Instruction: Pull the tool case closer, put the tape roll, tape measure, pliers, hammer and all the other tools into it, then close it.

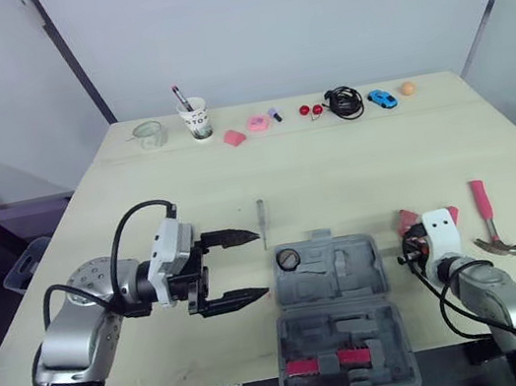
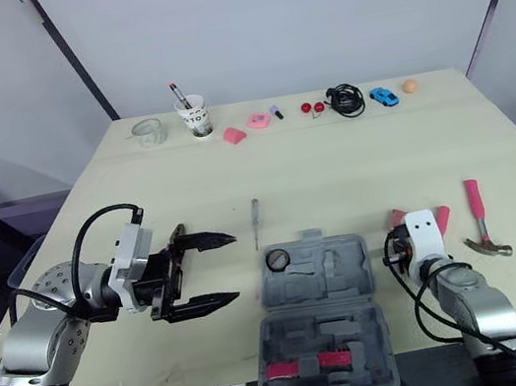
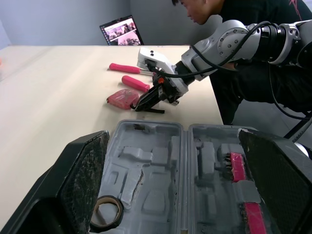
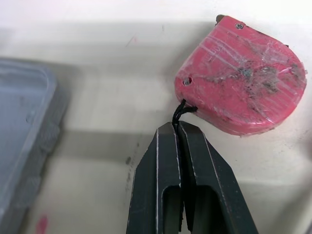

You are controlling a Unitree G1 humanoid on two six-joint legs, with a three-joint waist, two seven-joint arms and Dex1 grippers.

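The right hand (image 4: 178, 127) pinches shut on the black cord (image 4: 181, 109) of the red tape measure (image 4: 241, 83) just right of the open tool case (image 1: 353, 276), while the left hand (image 1: 262, 263) gapes empty at its left, on a pale counter (image 1: 353, 166) before a grey wall (image 1: 305, 5).

tool case (image 2: 347, 272) open at the near edge of the table (image 2: 381, 151), tape roll (image 2: 277, 261) in its far-left pocket | left gripper (image 2: 236, 268) just left of case, fingers spread wide, empty | screwdriver (image 2: 256, 221) beyond case | hammer (image 2: 483, 223) far right | red tape measure (image 2: 397, 217) right of case
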